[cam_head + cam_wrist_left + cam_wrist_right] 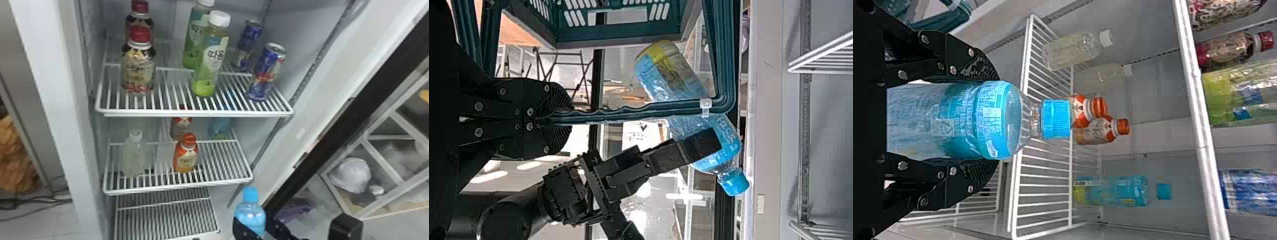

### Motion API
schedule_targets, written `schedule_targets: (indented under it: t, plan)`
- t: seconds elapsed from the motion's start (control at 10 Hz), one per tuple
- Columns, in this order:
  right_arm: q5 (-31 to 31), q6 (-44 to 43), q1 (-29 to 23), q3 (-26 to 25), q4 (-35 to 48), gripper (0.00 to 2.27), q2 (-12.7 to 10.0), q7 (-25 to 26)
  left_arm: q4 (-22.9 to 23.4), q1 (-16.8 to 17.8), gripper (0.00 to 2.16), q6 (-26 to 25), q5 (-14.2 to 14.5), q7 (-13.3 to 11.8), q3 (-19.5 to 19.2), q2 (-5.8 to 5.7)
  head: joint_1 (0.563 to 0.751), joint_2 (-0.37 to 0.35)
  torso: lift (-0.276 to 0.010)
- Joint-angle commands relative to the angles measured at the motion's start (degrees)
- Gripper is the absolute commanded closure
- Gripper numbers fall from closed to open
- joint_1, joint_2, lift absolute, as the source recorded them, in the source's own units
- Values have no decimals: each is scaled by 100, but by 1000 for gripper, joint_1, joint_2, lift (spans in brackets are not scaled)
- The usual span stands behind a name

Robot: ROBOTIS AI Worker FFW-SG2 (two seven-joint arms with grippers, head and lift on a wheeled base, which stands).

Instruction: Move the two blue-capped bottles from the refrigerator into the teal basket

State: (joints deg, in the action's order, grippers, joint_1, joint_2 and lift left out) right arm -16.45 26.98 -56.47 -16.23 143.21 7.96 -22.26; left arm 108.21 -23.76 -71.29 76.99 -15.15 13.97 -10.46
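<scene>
At the head view's bottom edge my right gripper (254, 232) is shut on one blue-capped bottle (250, 212), held upright outside the shelves. In the right wrist view, the fingers of my right gripper (989, 120) hold that bottle (978, 120) from both sides, cap free. The other blue-capped bottle (1118, 191) stands at the back right of the middle shelf, also seen through the upper rack as a blue bottle (220, 126). My left gripper (554, 117) is shut on the handle (639, 111) of the teal basket (629, 36); the held bottle is just beyond the handle.
Red-capped bottles (138, 68), green bottles (212, 60) and cans (266, 73) stand on the upper shelf (191, 113). The middle shelf (178, 186) holds orange bottles (186, 156) and clear ones (134, 156). The black-edged door (322, 153) stands open at right.
</scene>
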Motion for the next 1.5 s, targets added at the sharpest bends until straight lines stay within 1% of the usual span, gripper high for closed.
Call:
schedule_targets:
  t: [0.0, 0.2, 0.5, 0.6, 0.7, 1.0, 1.2, 1.4]
  plan:
    - [1, 157, -6, -3, 16, 685, -5, -59, 0, 0, 1170, 0, -9, -5, 0, 0, 695, -350, -136]
    - [19, 396, 22, 59, -41, 687, -5, -138, 0, 14, 1170, 0, -17, 4, 9, -9, 695, -350, -136]
    - [36, 368, 289, 129, -449, 683, 4, -270, 0, 14, 1170, 0, -9, 4, 9, 0, 695, -350, -136]
    - [72, 354, 402, 120, -603, 570, 4, -402, 0, 14, 1170, 0, -9, 4, 9, -9, 695, -350, -136]
    - [89, 354, 458, 120, -688, 533, 4, -437, 0, 28, 1170, 0, -9, 4, 9, 0, 695, -350, -136]
    - [107, 114, 556, 120, -856, 496, 4, -534, 0, 14, 1170, 0, 0, 4, 18, 0, 695, -350, -136]
    - [107, -167, 711, 120, -1053, 473, -14, -648, 0, 14, 1170, 0, 0, 4, 18, 0, 695, -350, -136]
    - [89, -392, 824, 85, -1180, 472, -66, -648, 0, 28, 1170, 0, 0, 4, 18, 0, 695, -350, -136]
